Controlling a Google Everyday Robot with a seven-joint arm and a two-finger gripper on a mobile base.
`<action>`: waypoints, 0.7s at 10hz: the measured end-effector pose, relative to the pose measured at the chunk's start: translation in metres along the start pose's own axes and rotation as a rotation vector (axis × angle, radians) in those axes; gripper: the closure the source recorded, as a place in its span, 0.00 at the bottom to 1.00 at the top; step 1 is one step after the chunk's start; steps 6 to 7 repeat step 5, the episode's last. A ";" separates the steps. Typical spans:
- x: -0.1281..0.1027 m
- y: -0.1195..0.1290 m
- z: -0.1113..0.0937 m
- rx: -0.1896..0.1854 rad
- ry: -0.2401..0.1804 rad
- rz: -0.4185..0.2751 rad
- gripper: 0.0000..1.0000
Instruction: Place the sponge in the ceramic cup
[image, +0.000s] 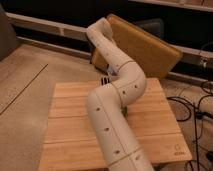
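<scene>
My gripper (105, 80) hangs at the table's (70, 117) far edge, half-hidden by my arm (112, 127), so spread or pinching, I cannot tell.

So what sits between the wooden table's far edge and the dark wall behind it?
In the camera view, a tan board lies there; the gripper sits at the far edge of the table, mostly hidden behind the arm.

Readable text, labels, numbers: none.

Item 1. Light wooden slatted worktop (75, 117): small dark square mark (176, 148) at the near right corner, with faint print beside it, too small to read.

Item 2. Dark gripper (104, 80): at the worktop's far edge, mostly hidden behind the white jointed robot arm (122, 90); any markings cannot be told.
</scene>
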 end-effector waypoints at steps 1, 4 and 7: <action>0.000 0.000 0.000 0.000 0.000 0.000 0.43; 0.000 0.000 0.000 0.000 0.000 0.000 0.20; 0.000 0.000 0.000 0.000 0.000 0.000 0.20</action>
